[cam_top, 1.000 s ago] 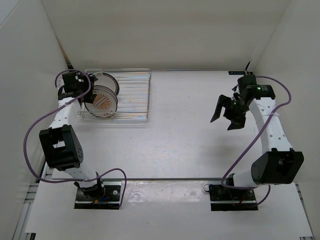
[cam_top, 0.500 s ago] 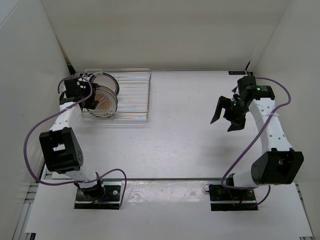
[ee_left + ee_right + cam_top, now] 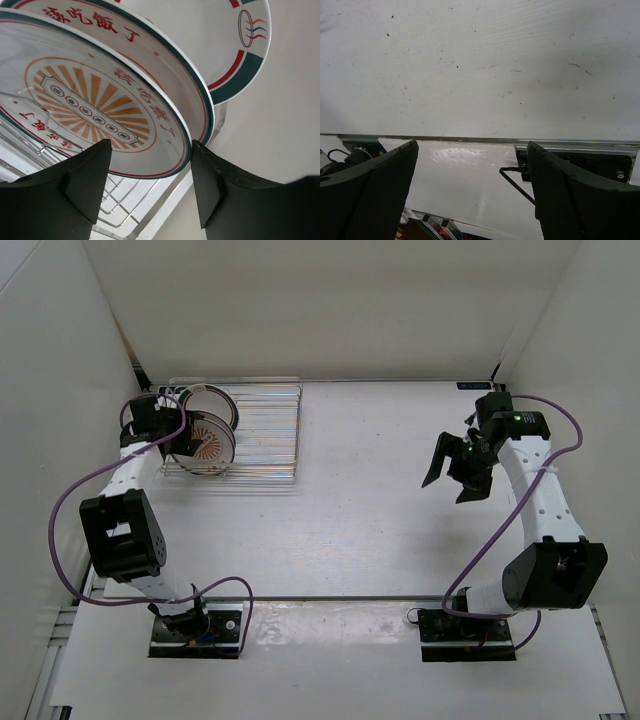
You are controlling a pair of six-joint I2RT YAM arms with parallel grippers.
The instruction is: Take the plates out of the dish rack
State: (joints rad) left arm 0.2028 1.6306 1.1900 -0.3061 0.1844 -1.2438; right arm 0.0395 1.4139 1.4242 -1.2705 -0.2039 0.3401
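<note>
The dish rack (image 3: 265, 430) sits at the back left of the table. Three plates stand upright at its left end. The sunburst plate (image 3: 205, 440) is in front and the plate with the green-and-red ringed rim (image 3: 212, 400) is behind it. My left gripper (image 3: 176, 436) is at the sunburst plate's left edge. In the left wrist view the sunburst plate (image 3: 100, 100) has its lower rim between my left gripper's (image 3: 150, 165) jaws, which stand apart with a gap showing; the ringed plate (image 3: 215, 40) lies beyond and rack wires (image 3: 120, 205) below. My right gripper (image 3: 455, 465) hangs open and empty at the right.
The white enclosure's left wall (image 3: 60, 390) stands close beside the rack and the left arm. In the right wrist view a metal rail (image 3: 470, 140) marks the table's near edge, with a black cable (image 3: 517, 182) by the arm base.
My left gripper has moved down and in onto the sunburst plate's edge and its jaws have narrowed. The plates, the rack and the right arm have not moved.
</note>
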